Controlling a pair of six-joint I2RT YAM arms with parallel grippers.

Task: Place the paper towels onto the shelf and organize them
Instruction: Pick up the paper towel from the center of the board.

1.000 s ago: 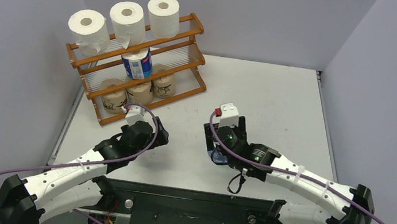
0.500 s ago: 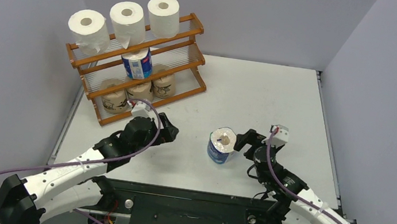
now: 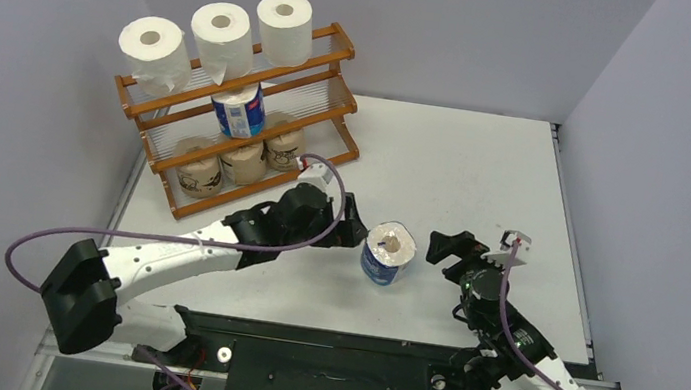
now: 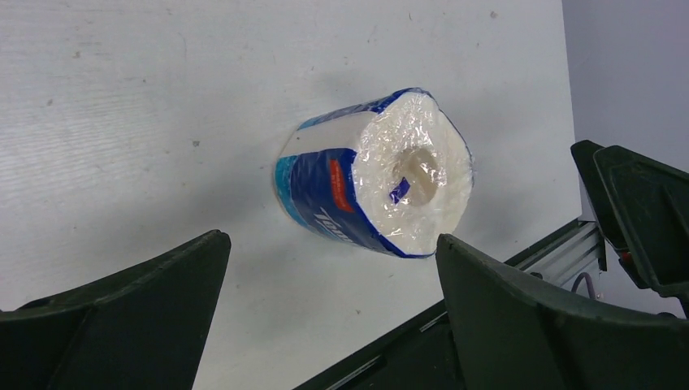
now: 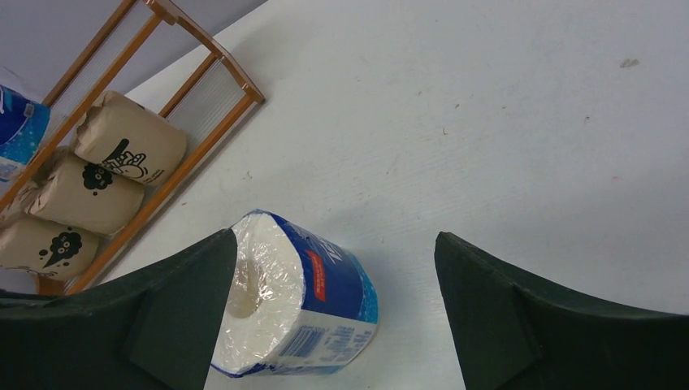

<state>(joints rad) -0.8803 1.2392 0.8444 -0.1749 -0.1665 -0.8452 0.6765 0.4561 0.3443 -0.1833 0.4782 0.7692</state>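
On the white table (image 3: 485,173) a blue-and-white roll (image 3: 386,252) stands upright between the left gripper (image 3: 349,232) and the right gripper (image 3: 445,248). Both are spread wide and hold nothing. At far left the shelf (image 3: 325,54) carries seven rolls. Grey walls (image 3: 444,27) stand behind.

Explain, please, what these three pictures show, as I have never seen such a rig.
Two robot arms are bolted at the near edge of a table. One picture looks down from above and behind them; the other two come from a camera on each wrist. A shelf holds three white rolls on top, one blue roll in the middle and three brown rolls below. A second blue roll stands on the table between the arms. The left fingers and right fingers are open on either side of it, holding nothing.
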